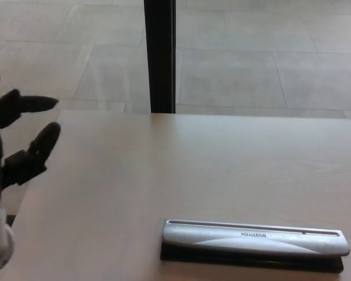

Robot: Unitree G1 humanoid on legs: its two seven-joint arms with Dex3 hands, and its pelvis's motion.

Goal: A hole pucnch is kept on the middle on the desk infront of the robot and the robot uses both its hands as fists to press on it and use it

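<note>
Near the desk (105, 193) front edge, untouched hole punch (254, 244); left hand (14, 143) (fingers (44, 140) spread, empty) far aside.

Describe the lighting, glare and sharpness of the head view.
Head view: soft, even daylight; pale sheen on the desk and the hole punch lid, with only a thin shadow under it. The left hand, at the picture's left edge, is dark and slightly blurred; the punch's lettering stays readable.
</note>
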